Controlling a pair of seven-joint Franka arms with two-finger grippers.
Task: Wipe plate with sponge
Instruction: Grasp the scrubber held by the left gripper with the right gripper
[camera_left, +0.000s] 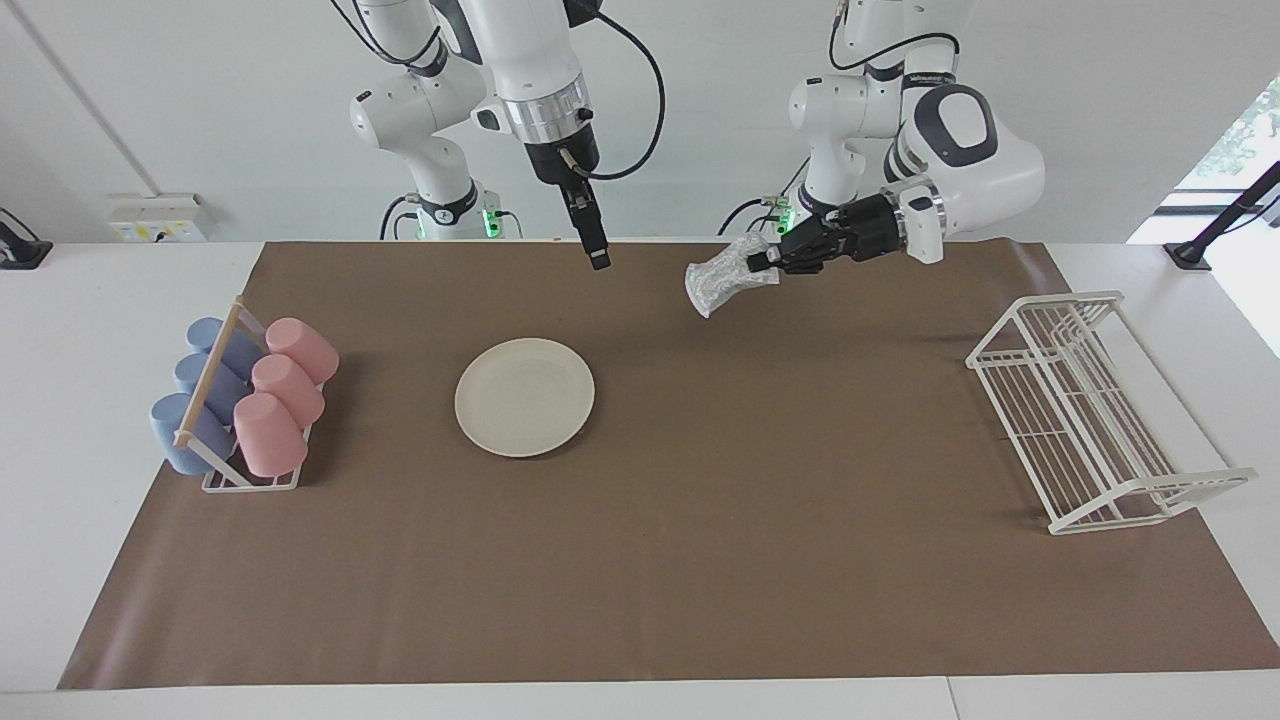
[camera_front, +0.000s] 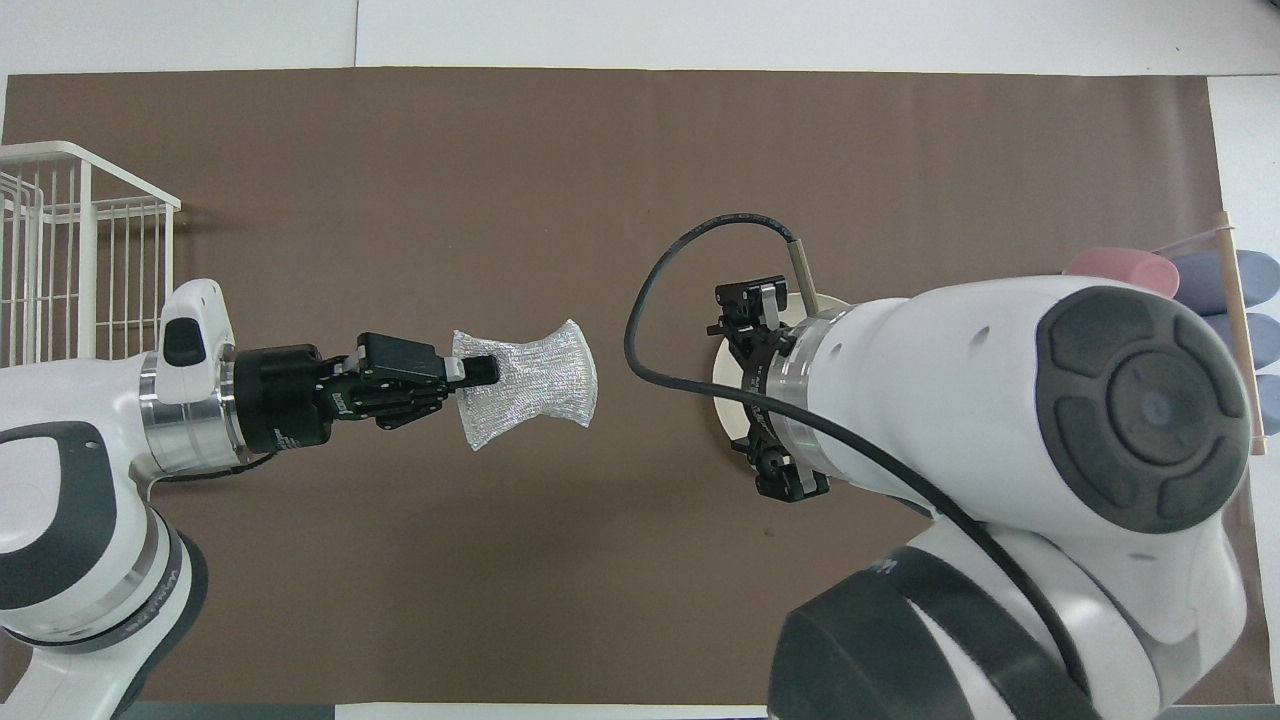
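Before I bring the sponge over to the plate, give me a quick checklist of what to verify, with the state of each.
1. Sponge held: ok. The left hand is shut on the sponge, which hangs in the air over the brown mat.
2. Plate ready: ok. The plate lies flat on the mat, bare, nothing on it.
3. Sponge touching plate: not ok yet. It is clearly apart from the plate, toward the left arm's end.
4. Right hand out of the way: not ok. The right hand hangs over the plate's robot-side edge, in the sponge's way.
5. Right hand open or shut: open.
6. Cup rack and wire rack off the path: ok.
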